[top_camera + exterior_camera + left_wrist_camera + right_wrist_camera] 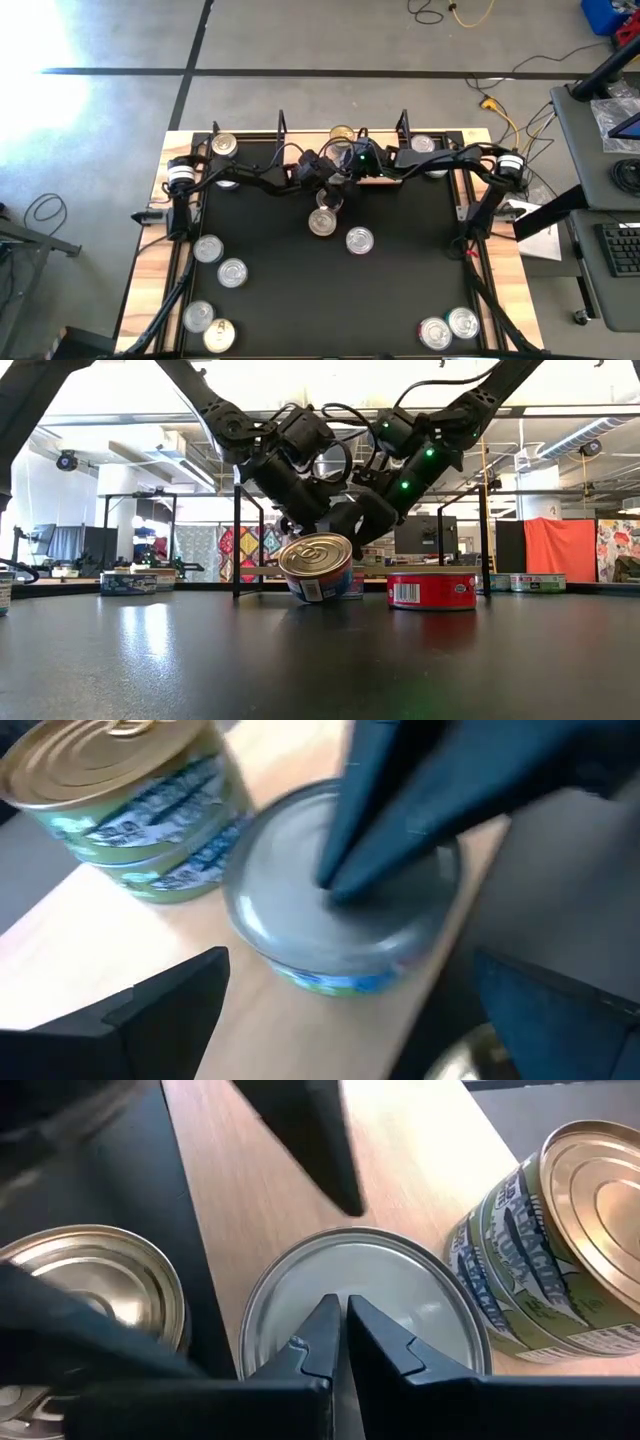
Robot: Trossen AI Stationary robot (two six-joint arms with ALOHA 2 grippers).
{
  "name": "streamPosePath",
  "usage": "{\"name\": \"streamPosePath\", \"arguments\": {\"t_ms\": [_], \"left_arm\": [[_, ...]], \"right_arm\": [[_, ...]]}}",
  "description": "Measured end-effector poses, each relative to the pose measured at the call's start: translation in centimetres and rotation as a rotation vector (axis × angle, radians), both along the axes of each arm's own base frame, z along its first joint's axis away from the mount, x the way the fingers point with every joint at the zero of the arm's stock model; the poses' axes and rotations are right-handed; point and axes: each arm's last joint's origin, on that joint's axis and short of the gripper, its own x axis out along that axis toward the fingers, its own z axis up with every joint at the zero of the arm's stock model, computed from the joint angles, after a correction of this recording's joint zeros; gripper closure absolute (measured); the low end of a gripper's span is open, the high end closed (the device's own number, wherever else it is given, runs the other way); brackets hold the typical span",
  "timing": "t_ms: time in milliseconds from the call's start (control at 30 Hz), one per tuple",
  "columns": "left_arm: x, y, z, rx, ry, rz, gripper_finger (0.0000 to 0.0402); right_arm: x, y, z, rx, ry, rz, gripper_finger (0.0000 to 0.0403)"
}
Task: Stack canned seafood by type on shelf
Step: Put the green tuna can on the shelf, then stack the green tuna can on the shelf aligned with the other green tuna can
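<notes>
The flat black worktop point(400, 290) has pale wood edges. The light-wood shelf board point(420, 1160) carries a stack of gold-lidded round tins point(130, 810) with green, blue and white labels and a silver-lidded round tin point(365, 1305) banded blue and green. A red-labelled tin point(431, 589) sits nearby.

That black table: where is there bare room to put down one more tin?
The black table is bare across its right middle, between the silver-lidded round tin and the pair of tins at the right front corner. The light-wood shelf is crowded: both hands meet there.
</notes>
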Motion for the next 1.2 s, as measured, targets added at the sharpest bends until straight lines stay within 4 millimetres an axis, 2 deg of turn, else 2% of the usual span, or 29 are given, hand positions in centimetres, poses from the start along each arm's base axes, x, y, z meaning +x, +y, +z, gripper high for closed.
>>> {"name": "streamPosePath", "arguments": {"t_ms": [100, 200, 333, 467, 567, 667, 733, 800, 967, 1100, 1200], "left_arm": [[-0.4, -0.7, 0.5, -0.013, 0.036, -0.011, 0.0004], [-1.1, -2.4, 1.5, -0.043, 0.078, 0.020, 0.0003], [-1.7, -7.4, 2.5, 0.068, 0.120, 0.061, 0.0003], [-2.3, -12.4, 3.7, 0.141, 0.082, 0.009, 0.0003], [-2.8, -14.9, 4.8, 0.141, 0.036, -0.025, 0.0003], [-3.7, -16.3, 5.7, 0.134, 0.006, -0.019, 0.0003], [-4.3, -17.2, 6.2, 0.140, -0.002, 0.001, 0.0003], [-4.9, -18.2, 6.3, 0.151, -0.007, 0.014, 0.0003], [-6.0, -21.0, 5.8, 0.120, -0.058, 0.019, 0.0003], [-6.5, -22.2, 5.2, 0.069, -0.154, 0.055, 0.0003], [-6.8, -22.9, 4.4, 0.046, -0.217, 0.031, 0.0003]], "right_arm": [[0.0, -0.1, 0.0, -0.003, -0.005, -0.001, 0.0385], [0.0, -0.2, 0.1, 0.006, -0.016, -0.012, 0.0385], [0.0, -0.2, 0.1, 0.004, -0.025, -0.017, 0.0385], [0.1, -0.3, 0.1, 0.002, -0.032, -0.017, 0.0385], [0.2, -0.3, 0.2, -0.006, -0.049, -0.016, 0.0385], [0.3, -0.4, 0.5, -0.019, -0.082, -0.015, 0.0385], [0.2, -0.1, 1.5, -0.027, -0.100, -0.009, 0.0385], [-0.2, 0.3, 3.5, -0.044, -0.139, -0.002, 0.0385], [-2.3, 3.0, 8.6, -0.082, -0.217, 0.057, 0.0385], [-4.9, 5.8, 12.2, -0.061, -0.269, 0.092, 0.0385], [-7.4, 7.8, 13.8, -0.038, -0.243, 0.072, 0.0385]]}}
